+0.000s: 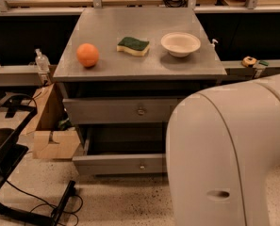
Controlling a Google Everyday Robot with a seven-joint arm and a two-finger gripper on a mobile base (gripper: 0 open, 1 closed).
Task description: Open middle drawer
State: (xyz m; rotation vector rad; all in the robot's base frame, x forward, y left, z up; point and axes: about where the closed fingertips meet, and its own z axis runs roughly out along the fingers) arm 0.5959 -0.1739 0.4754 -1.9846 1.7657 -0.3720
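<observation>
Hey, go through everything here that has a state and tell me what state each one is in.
top drawer: shut.
middle drawer: pulled out, open.
bowl: upright, empty.
sponge: lying flat, green side up.
gripper: not in view; only the white arm shell shows, lower right.

Bulky white arm housing [224, 159] fills the lower right of the view, a rounded shell curving up to the right edge, with a small oval slot [218, 194] low on its face. Claw hidden somewhere behind it.
</observation>
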